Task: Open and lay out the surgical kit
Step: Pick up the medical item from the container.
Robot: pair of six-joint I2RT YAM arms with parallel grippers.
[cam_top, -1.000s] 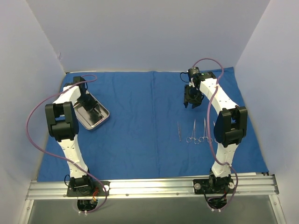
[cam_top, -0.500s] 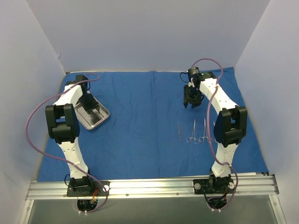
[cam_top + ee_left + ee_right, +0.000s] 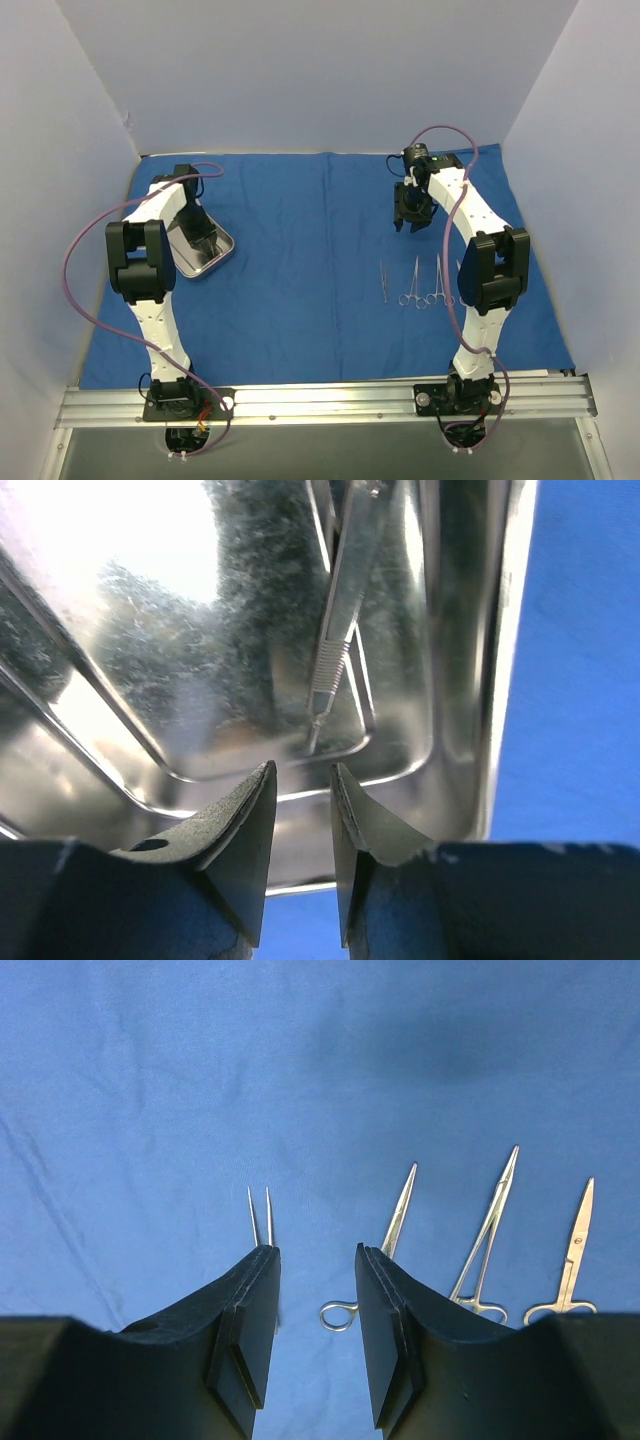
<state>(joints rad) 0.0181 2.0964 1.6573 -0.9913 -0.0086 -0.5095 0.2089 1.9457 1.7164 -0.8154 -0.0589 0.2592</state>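
1. My left gripper [image 3: 300,785] is loose right now. The jaws sit a little way apart and there's nothing between them, so no grab on that side.
2. It's hanging low over the steel tray [image 3: 465,660], fingertips down by one end wall. Can't tell if they touch the metal.
3. One slim steel tool [image 3: 335,645] with a ribbed grip is lying in the tray. Its end points toward the gap in my jaws but isn't inside it.
4. The tray sits on the blue cloth [image 3: 300,250], which is spread flat across the whole table. The tray's on the left side.
5. My right gripper [image 3: 318,1260] is the same deal, jaws parted and empty, hovering over bare cloth on the far right part of the sheet.
6. The rest of the kit is laid out in a row on the cloth, nearer to my bases than that gripper: tweezers [image 3: 260,1212], then a first ring-handled instrument [image 3: 397,1210], a second ring-handled instrument [image 3: 488,1225] and a third ring-handled instrument [image 3: 573,1245].
7. They lie side by side and apart, rings toward the near edge.
8. From overhead the row sits right of centre, just beside my right arm, which hides most of the last one.
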